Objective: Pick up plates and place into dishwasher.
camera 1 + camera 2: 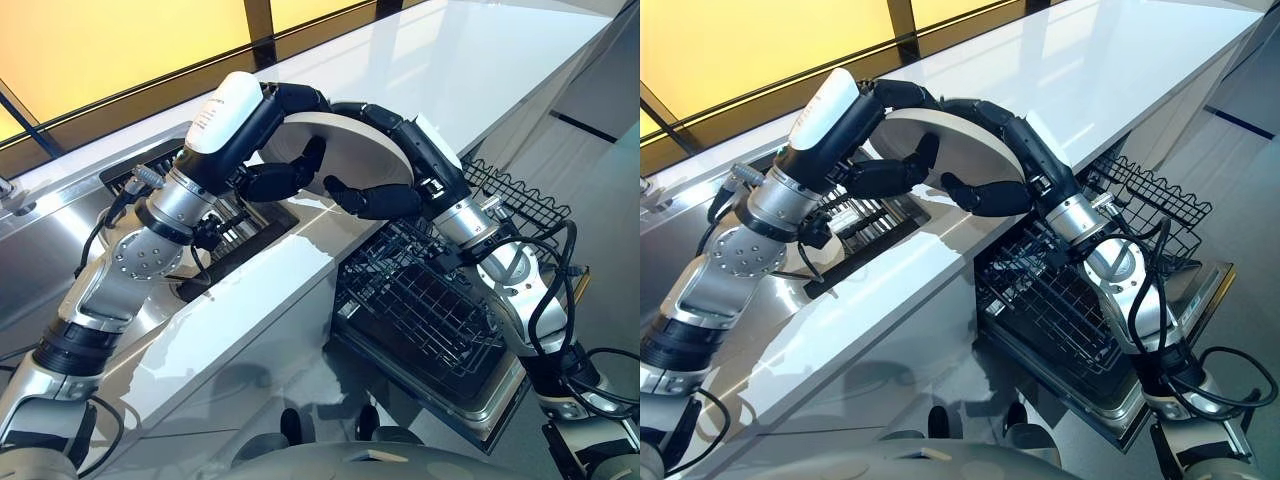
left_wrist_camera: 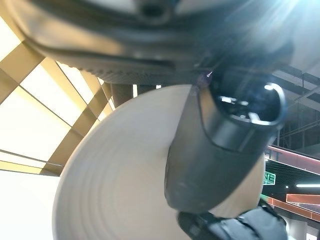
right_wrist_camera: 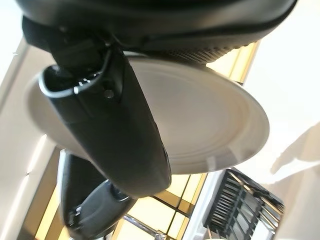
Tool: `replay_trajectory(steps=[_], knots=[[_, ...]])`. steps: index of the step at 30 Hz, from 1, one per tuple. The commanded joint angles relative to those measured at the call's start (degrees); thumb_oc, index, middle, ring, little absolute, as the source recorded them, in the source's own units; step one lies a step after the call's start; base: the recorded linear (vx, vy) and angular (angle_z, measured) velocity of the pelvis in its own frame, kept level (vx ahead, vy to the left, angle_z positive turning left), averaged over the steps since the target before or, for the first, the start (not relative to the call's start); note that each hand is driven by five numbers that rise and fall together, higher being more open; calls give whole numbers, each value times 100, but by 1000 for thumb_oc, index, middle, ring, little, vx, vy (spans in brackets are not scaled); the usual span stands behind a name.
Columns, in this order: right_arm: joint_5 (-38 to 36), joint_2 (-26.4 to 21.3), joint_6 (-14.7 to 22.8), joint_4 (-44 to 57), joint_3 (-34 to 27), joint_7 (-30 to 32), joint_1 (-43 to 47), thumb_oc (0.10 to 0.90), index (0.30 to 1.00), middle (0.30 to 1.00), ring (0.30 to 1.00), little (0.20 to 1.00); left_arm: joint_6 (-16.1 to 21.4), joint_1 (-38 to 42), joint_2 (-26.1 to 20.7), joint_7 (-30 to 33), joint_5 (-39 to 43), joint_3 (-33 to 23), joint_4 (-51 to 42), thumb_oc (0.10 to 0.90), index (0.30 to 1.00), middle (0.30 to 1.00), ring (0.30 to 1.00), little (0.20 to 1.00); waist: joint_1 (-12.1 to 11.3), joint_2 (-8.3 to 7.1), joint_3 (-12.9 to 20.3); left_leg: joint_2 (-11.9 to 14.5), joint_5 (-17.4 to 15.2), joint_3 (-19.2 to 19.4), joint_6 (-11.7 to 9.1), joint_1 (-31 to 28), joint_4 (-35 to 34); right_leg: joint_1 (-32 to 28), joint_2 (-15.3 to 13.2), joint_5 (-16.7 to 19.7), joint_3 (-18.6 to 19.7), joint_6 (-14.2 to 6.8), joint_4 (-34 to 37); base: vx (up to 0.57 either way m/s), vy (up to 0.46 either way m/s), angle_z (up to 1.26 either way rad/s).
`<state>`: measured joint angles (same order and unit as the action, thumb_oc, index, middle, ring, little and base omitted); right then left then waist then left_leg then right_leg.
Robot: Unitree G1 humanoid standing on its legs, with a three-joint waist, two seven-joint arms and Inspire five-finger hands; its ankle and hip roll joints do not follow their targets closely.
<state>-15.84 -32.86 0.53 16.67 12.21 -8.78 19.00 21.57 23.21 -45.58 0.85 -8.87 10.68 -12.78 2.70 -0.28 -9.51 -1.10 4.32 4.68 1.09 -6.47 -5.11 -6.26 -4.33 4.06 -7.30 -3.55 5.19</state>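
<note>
Dishwasher rack stands pulled out below the counter edge, wire bays open. Above the edge, left hand grips and right hand closes on one pale plate, thumbs beneath, fingers curled over its rim. Beyond, bare white counter runs onward.

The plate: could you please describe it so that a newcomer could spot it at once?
Find the long white counter; above its near edge, the left hand and right hand meet. Between them, held by the left as the right closes on it, is the plate, round, pale and tilted, the one light disc beside the dark wire rack below.
</note>
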Motion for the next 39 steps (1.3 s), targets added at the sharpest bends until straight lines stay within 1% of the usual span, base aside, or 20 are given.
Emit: replay_trajectory(steps=[1, 5, 9, 11, 13, 14, 17, 20, 24, 25, 26, 28, 29, 32, 36, 37, 38, 39], knots=[[-317, 107, 343, 166, -104, 215, 699, 100, 300, 300, 300, 200, 587, 841, 142, 656, 214, -80, -383, 100, 300, 300, 300, 200, -89, 54, 606, -269, -783, 73, 81, -232, 11, -59, 429, -706, -204, -23, -452, 0, 0, 0], [-278, 158, 358, 141, -112, 266, 668, 100, 300, 300, 300, 200, 647, 813, 194, 724, 186, -105, -469, 100, 300, 300, 300, 200, -93, 58, 597, -276, -788, 53, 85, -243, 11, -70, 425, -715, -213, -19, -459, 0, 0, 0], [-281, 155, 314, 96, -142, 368, 618, 100, 300, 300, 300, 200, 929, 739, 217, 1369, -317, -175, -491, 100, 300, 300, 300, 200, -99, 52, 604, -286, -795, 30, 93, -246, 11, -75, 421, -726, -212, -12, -463, 0, 0, 0], [-262, 155, 325, 80, -181, 429, 551, 100, 300, 300, 300, 200, 1025, 675, 236, 1638, -480, -252, -512, 100, 300, 300, 300, 200, -102, 48, 612, -285, -797, 23, 89, -245, 11, -75, 419, -728, -216, -10, -465, 0, 0, 0], [-254, 163, 375, 47, -188, 486, 505, 100, 300, 300, 300, 200, 1036, 637, 262, 1780, -518, -275, -519, 100, 300, 300, 300, 200, -100, 48, 618, -285, -801, 13, 88, -244, 11, -77, 418, -731, -216, -10, -463, 0, 0, 0], [-248, 175, 405, 15, -231, 536, 461, 100, 300, 300, 300, 200, 927, 568, 316, 1655, -344, -323, -523, 800, 900, 900, 900, 900, -109, 45, 619, -287, -797, -5, 84, -238, 11, -74, 420, -728, -224, -6, -465, 0, 0, 0], [-170, 193, 453, -6, -285, 677, 409, 100, 300, 300, 300, 200, 658, 478, 384, 1379, 104, -326, -481, 800, 900, 900, 900, 900, -110, 52, 607, -288, -796, -17, 82, -242, 11, -77, 419, -726, -225, -10, -466, 0, 0, 0], [3, 169, 602, -73, -462, 965, 318, 100, 300, 300, 300, 200, 372, 277, 470, 959, 779, -394, -410, 800, 900, 900, 900, 900, -121, 63, 589, -285, -791, -30, 80, -249, 11, -88, 420, -721, -231, -13, -465, -3, -1, 2], [280, 96, 991, -219, -871, 1540, 185, 100, 300, 300, 300, 200, 72, 16, 511, 699, 1126, -560, -270, 800, 900, 900, 900, 900, -119, 85, 555, -284, -791, -38, 91, -260, 11, -91, 426, -709, -229, -21, -468, -10, -11, 8], [441, 76, 1131, -282, -1031, 1805, 141, 100, 300, 300, 300, 200, -53, -62, 493, 626, 1189, -628, -195, 800, 900, 900, 900, 900, -122, 98, 548, -285, -793, -43, 97, -264, 11, -94, 428, -712, -228, -22, -471, -1, -12, 5], [458, 70, 1148, -297, -1062, 1847, 130, 100, 300, 300, 300, 200, -66, -77, 485, 611, 1216, -645, -179, 800, 900, 900, 900, 900, -123, 101, 548, -286, -794, -45, 97, -267, 11, -96, 429, -713, -226, -22, -470, 0, 0, 0], [604, 7, 1331, -410, -1320, 2213, 50, 100, 300, 300, 300, 200, -172, -211, 444, 540, 1238, -792, -47, 800, 900, 900, 900, 900, -127, 114, 542, -287, -800, -49, 100, -271, 11, -102, 432, -712, -231, -24, -463, 0, 0, 0], [606, 6, 1334, -411, -1319, 2217, 49, 100, 300, 300, 300, 200, -175, -213, 445, 538, 1238, -793, -51, 800, 900, 900, 900, 900, -127, 115, 543, -287, -800, -49, 100, -271, 11, -103, 432, -711, -231, -24, -462, 0, 0, 0], [696, -141, 1527, -667, -1741, 2696, -112, 100, 300, 300, 300, 200, -285, -427, 296, 507, 1168, -1037, 193, 800, 900, 900, 900, 900, -126, 132, 526, -285, -808, -57, 104, -276, 11, -118, 436, -721, -228, -22, -453, 0, 0, 0], [761, -304, 1620, -892, -2087, 3098, -281, 100, 300, 300, 300, 200, -327, -613, 110, 497, 1063, -1242, 350, 800, 900, 900, 900, 900, -129, 136, 523, -279, -810, -56, 101, -278, 11, -129, 436, -721, -238, -29, -443, 3, -17, 1], [788, -372, 1619, -1009, -2200, 3310, -319, 100, 300, 300, 300, 200, -336, -663, 30, 510, 1039, -1296, 437, 800, 900, 900, 900, 900, -130, 135, 519, -277, -809, -58, 100, -281, 11, -131, 438, -723, -241, -30, -447, 0, 0, 0], [775, -395, 1638, -1067, -2248, 3353, -324, 100, 300, 300, 300, 200, -323, -674, -1, 499, 1053, -1321, 478, 800, 900, 900, 900, 900, -131, 136, 520, -276, -811, -59, 100, -283, 11, -132, 439, -725, -243, -29, -448, 16, -46, 5], [755, -449, 1635, -1196, -2363, 3528, -341, 100, 300, 300, 300, 200, -333, -705, -78, 491, 1069, -1381, 569, 800, 900, 900, 900, 900, -135, 136, 520, -274, -814, -63, 99, -283, 11, -134, 443, -729, -247, -29, -449, 15, -40, 5]])
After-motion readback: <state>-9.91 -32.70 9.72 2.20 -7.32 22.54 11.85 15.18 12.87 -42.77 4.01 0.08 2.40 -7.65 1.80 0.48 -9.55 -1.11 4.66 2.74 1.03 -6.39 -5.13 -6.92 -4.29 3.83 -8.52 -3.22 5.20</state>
